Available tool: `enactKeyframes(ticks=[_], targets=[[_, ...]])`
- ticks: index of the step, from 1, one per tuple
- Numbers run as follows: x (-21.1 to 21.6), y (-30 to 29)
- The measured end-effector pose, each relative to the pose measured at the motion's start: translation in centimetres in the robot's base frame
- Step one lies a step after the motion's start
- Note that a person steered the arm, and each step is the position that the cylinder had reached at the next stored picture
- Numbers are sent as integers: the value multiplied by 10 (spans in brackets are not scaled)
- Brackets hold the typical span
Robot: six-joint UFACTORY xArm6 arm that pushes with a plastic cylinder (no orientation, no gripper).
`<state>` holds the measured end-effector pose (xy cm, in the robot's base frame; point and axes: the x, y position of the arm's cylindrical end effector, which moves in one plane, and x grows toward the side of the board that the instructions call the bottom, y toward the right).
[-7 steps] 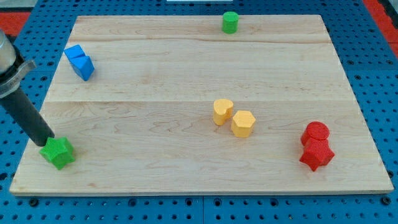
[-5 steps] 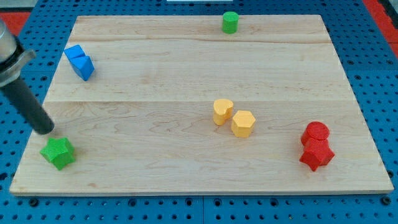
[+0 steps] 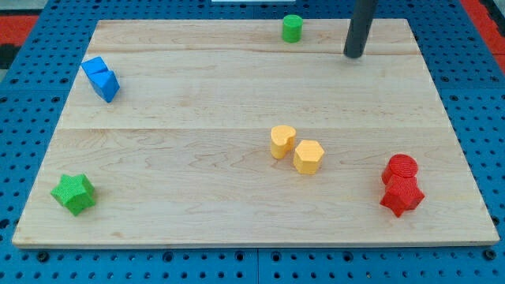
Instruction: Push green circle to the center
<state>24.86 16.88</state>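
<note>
- The green circle (image 3: 292, 28) sits at the table's (image 3: 237, 87) top edge.
- My tip (image 3: 354, 54) is near its right, apart; there's no hand, only a rod.
- Risk: pushing from this side slides it along the edge, not toward the center.

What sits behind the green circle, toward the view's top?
Behind the green circle the blue surface shows past the board's edge. My tip stands to its right, apart. Nothing is hidden.
</note>
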Motion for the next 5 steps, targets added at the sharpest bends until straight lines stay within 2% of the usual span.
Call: enactKeyframes(ticks=[1,2,4,5], targets=[[-53,-20],[-56,-43],[-56,-140],[-52,-150]])
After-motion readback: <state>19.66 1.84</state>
